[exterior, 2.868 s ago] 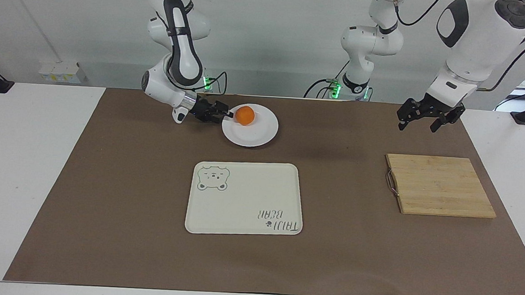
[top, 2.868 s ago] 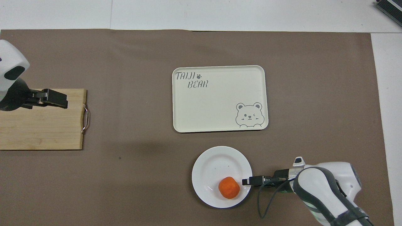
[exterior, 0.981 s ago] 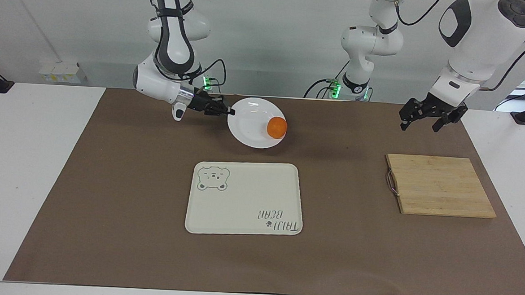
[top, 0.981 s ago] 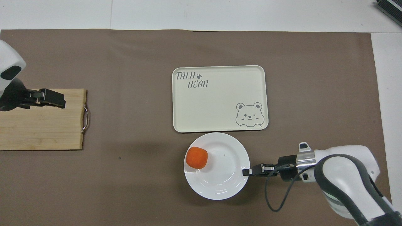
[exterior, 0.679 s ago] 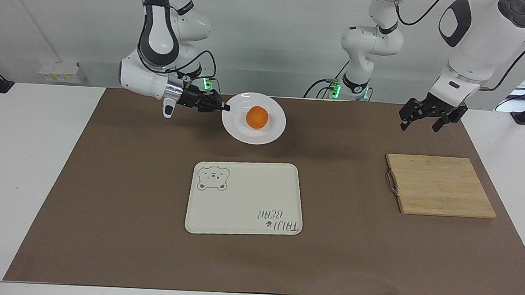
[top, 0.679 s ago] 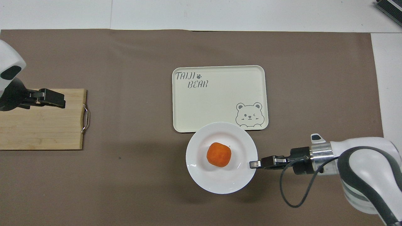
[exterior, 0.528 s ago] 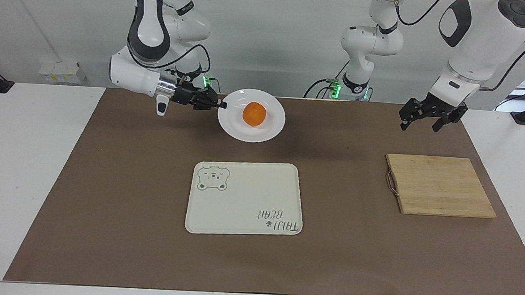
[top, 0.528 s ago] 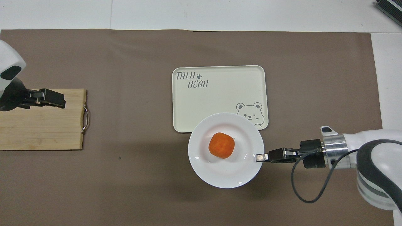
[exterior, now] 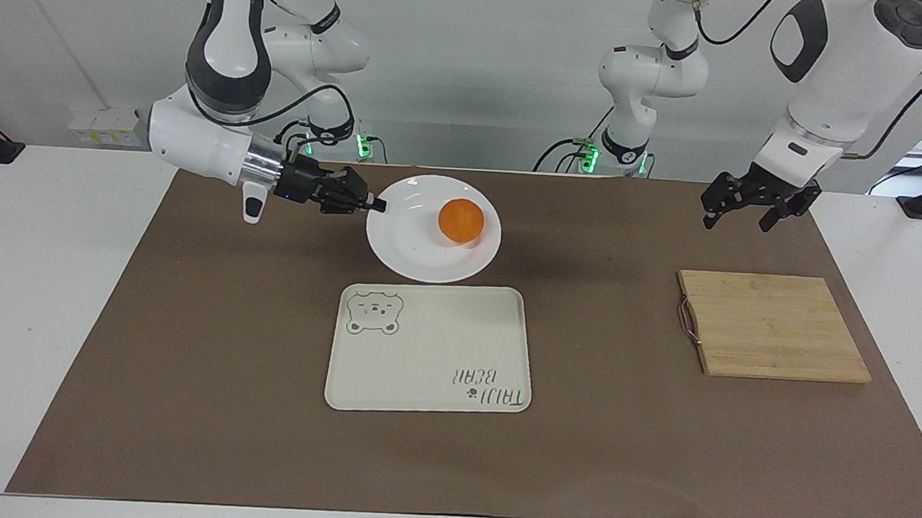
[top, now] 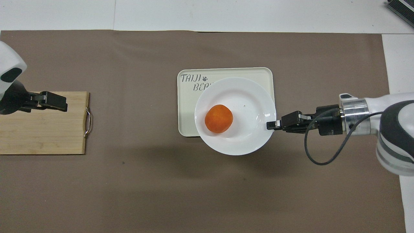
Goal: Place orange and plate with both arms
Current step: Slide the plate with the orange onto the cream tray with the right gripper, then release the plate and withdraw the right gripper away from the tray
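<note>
My right gripper (exterior: 377, 205) is shut on the rim of the white plate (exterior: 410, 244) and holds it up in the air. In the overhead view the right gripper (top: 270, 125) and plate (top: 245, 97) cover the part of the tray nearest the robots. The orange (exterior: 461, 219) lies on the plate, off centre, on the side away from the gripper; it also shows in the overhead view (top: 219, 118). My left gripper (exterior: 747, 215) is open and empty and waits in the air over the wooden board's handle end.
A cream tray with a bear drawing (exterior: 424, 360) lies mid-table on the brown mat; it also shows in the overhead view (top: 190, 106). A wooden cutting board with a metal handle (exterior: 773, 327) lies toward the left arm's end (top: 42, 136).
My right gripper took the plate by its rim, lifted it off the mat and carried it away from the robots to over the tray. The orange rolled about on the plate. The left arm stayed still.
</note>
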Robot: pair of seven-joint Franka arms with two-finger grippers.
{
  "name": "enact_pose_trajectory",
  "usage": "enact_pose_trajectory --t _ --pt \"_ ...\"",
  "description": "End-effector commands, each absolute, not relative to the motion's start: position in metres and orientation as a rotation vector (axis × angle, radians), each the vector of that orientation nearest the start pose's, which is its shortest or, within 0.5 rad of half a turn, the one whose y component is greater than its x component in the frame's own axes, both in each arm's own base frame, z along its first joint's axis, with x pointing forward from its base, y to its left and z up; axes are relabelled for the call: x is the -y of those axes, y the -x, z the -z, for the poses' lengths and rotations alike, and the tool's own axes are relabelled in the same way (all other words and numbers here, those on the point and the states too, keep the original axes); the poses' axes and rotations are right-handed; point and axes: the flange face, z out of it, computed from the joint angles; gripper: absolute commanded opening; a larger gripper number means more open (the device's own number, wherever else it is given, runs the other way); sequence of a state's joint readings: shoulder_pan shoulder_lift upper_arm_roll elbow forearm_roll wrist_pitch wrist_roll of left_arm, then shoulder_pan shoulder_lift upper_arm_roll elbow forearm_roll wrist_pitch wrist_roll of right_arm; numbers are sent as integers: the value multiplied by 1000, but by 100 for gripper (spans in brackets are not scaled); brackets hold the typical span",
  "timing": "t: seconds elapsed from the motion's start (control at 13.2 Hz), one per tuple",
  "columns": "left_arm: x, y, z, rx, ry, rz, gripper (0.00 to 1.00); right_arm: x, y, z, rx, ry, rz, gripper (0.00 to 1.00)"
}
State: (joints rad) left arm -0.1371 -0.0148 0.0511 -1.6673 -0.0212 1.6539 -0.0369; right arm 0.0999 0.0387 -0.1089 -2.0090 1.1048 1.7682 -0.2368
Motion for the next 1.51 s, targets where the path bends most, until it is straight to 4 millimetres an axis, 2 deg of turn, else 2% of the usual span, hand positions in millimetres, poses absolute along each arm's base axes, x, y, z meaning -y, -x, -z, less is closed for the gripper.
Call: enact_pose_trajectory --t 0.0,0.15,0.38,0.45,0.6,0.75,0.83,0.98,1.13,1.43 --pt "45 -549 -599 -87 3143 5 100 -77 -611 -455 -220 2048 -115 0" --pt "45 -549 -599 -87 3143 5 100 -80 -628 -415 -293 2039 -115 0" --pt "45 -549 -599 -87 3143 5 100 -91 -656 -363 -278 2060 -100 0" --pt "45 -549 -599 -87 3143 5 100 -92 -658 -348 -253 2069 -91 0" --pt "45 -549 -599 -87 3143 5 100 -89 -660 -331 -258 2089 -71 0" --pt "45 -549 -599 -87 3143 5 100 -90 -655 -307 -190 2099 -58 0" --pt "45 -549 -599 -87 3143 5 100 -90 -649 -298 -185 2104 -70 0" --pt "45 -549 -599 -87 3143 5 100 -95 -644 -292 -176 2116 -92 0" --pt "45 -549 -599 -87 3143 5 100 -92 -635 -278 -196 2130 -101 0" --pt "45 -549 -599 -87 3143 5 100 -93 -621 -267 -176 2132 -117 0"
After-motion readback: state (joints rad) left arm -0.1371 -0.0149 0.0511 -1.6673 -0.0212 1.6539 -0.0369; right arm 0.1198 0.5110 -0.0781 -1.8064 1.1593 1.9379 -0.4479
